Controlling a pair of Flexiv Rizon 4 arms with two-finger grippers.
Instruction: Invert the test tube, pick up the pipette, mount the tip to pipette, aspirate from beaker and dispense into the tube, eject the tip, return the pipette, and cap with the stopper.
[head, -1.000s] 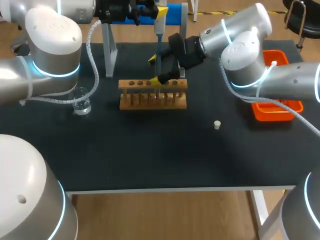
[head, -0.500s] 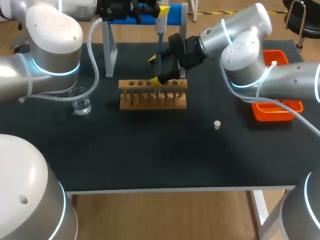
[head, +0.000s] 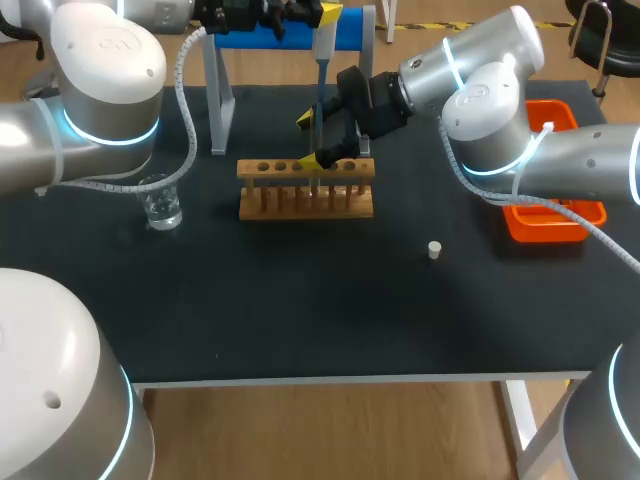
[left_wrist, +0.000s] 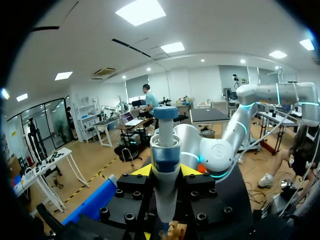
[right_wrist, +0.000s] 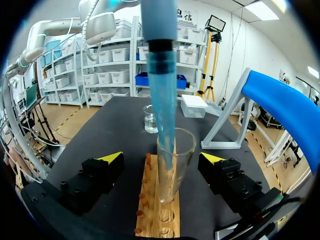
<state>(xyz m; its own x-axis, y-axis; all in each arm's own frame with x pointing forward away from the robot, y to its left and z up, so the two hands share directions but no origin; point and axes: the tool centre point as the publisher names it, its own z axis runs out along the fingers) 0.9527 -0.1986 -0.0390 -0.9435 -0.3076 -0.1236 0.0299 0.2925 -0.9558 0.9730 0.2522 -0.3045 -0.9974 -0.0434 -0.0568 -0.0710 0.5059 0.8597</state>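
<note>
a black table (head: 300, 310) carries a wooden rack (head: 305, 190) mid-way toward its far edge, a glass beaker (head: 161, 203) nearer the left edge, a small white stopper (head: 434, 249) right of centre, an orange tray (head: 555, 215) at the right edge, and a grey stand (head: 218, 100) by the far edge.

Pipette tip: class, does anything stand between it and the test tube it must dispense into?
Nothing visible does. In the right wrist view the pipette tip reaches into the open mouth of the test tube; the jaws of the right gripper stand to either side, not across it.
</note>
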